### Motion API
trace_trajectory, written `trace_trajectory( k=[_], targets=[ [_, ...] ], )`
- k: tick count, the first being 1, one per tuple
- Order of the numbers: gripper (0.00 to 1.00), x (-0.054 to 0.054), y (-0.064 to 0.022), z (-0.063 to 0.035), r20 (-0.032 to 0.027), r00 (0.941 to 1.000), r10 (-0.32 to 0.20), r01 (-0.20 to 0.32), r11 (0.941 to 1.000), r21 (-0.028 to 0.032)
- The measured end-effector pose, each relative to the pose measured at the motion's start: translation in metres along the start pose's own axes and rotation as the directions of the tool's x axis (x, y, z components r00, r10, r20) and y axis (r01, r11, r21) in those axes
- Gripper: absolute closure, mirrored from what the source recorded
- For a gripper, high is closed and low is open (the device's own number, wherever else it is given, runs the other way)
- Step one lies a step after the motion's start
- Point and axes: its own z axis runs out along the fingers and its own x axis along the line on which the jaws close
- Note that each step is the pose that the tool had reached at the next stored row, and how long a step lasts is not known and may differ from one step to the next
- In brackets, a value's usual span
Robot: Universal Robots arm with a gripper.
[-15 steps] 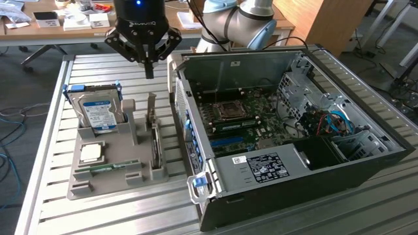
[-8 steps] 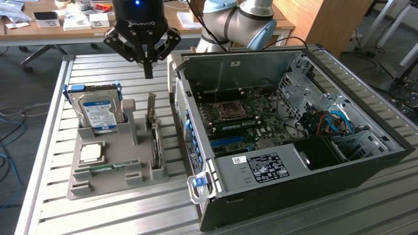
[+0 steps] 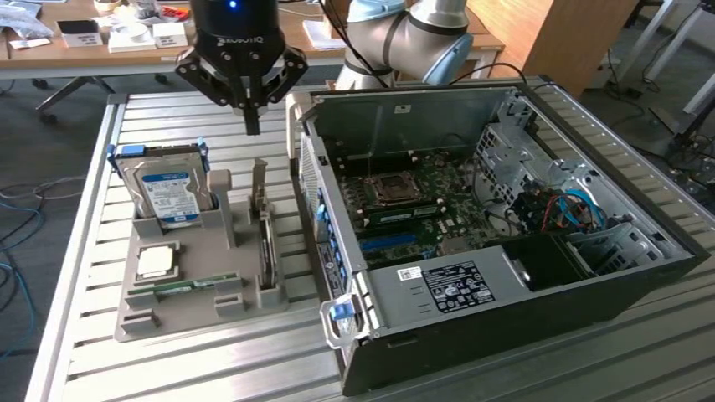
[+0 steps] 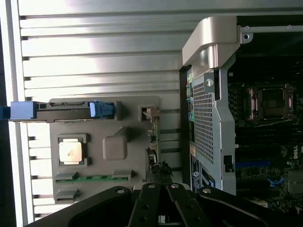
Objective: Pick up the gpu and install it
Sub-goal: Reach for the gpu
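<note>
End effector (image 3: 253, 124) drawn narrow, empty, poised above the gpu (image 3: 263, 226), which stands on edge in gray holder (image 3: 184, 322).

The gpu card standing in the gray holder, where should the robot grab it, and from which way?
Probably its free top edge, from straight above, one finger on each flat face. The gpu stands on edge in a slot of the gray holder, so its bottom is buried, and the hard drive and computer case flank it, leaving little room sideways.
</note>
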Motion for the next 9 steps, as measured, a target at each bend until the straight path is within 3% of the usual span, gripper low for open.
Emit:
trace_trajectory(
  k=[9],
  targets=[
    [0.89, 0.0038, -0.0003, -0.0001, -0.0001, 1.0, 0.0, 0.0, 1.0, 0.0001]
  ],
)
